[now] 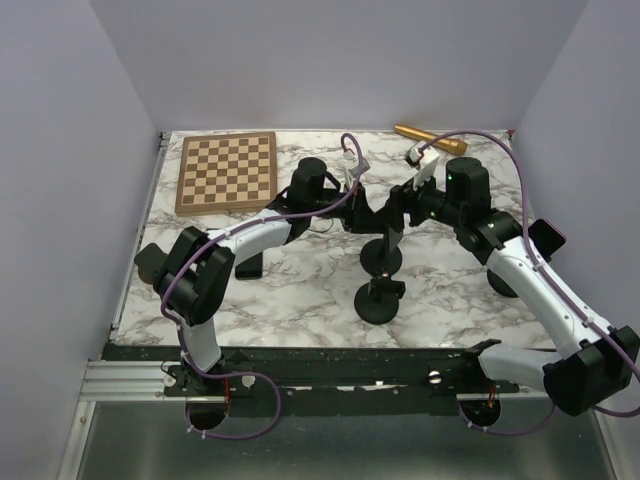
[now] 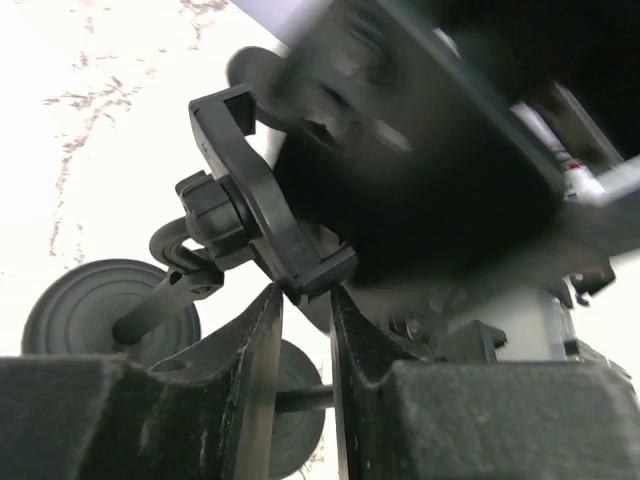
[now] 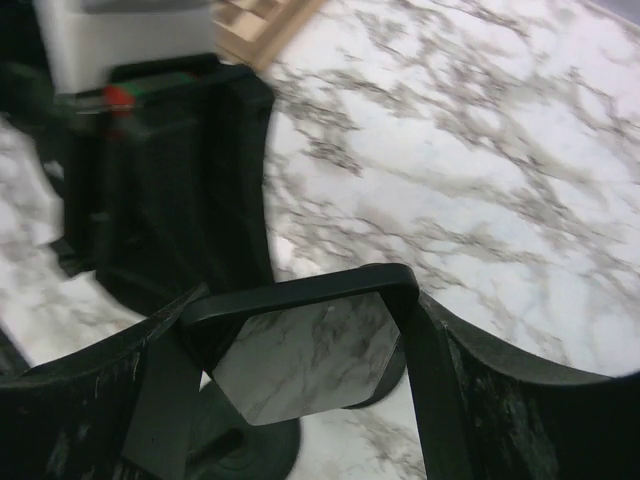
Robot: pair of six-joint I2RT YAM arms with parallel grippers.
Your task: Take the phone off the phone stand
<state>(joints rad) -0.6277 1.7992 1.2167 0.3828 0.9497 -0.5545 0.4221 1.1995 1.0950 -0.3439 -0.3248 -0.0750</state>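
The phone (image 3: 300, 370), black with a mirror-like screen, sits crosswise between my right gripper's (image 3: 300, 325) fingers, which are shut on its edges. In the top view that gripper (image 1: 398, 215) hovers above the black phone stand (image 1: 381, 258). In the left wrist view the stand's cradle (image 2: 250, 190) with its ball joint is close up, and the phone (image 2: 430, 170) is a blurred dark slab right beside it; I cannot tell if it is seated. My left gripper (image 2: 307, 300) is pinched on the cradle's lower corner; it also shows in the top view (image 1: 352, 205).
A second round-based black stand (image 1: 380, 302) is just in front of the first. A wooden chessboard (image 1: 228, 170) lies at the back left and a gold cylinder (image 1: 430, 138) at the back right. A black block (image 1: 250, 262) sits under the left arm.
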